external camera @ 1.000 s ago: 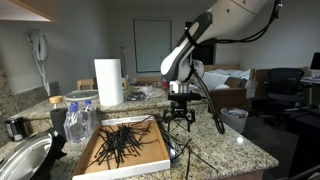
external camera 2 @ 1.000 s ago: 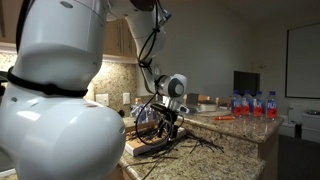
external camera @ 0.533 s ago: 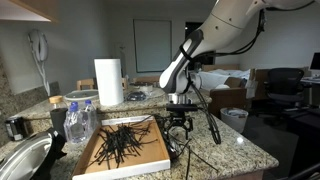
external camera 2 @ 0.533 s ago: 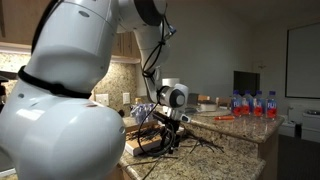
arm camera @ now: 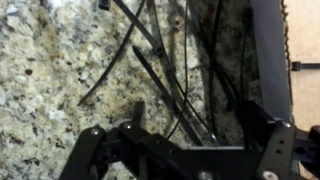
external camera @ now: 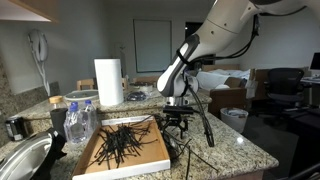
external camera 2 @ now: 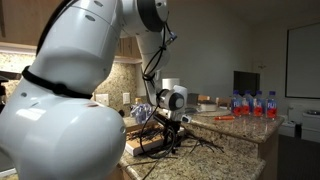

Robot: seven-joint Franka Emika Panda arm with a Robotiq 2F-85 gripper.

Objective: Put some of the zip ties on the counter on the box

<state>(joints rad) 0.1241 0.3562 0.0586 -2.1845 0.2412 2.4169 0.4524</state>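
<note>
Loose black zip ties (arm camera: 165, 70) lie criss-crossed on the speckled granite counter (arm camera: 50, 85) beside the box (arm camera: 306, 40). My gripper (arm camera: 200, 115) hangs open just above them, its two dark fingers (arm camera: 138, 112) standing either side of several strands, with nothing clamped. In an exterior view the gripper (external camera: 178, 123) is low over the counter (external camera: 235, 150), right beside the tan box (external camera: 150, 155), which holds a heap of zip ties (external camera: 120, 142). In an exterior view the gripper (external camera 2: 168, 128) stands over strands (external camera 2: 200, 143) spread on the counter.
A white paper towel roll (external camera: 108, 82) and clear water bottles (external camera: 80, 120) stand behind the box. A round metal bowl (external camera: 22, 160) sits at the near corner. More bottles (external camera 2: 255, 103) line the far end of the counter.
The arm has lowered the open gripper toward the counter and shifted it slightly closer to the box. The jaws stay wide; the zip ties have not moved.
</note>
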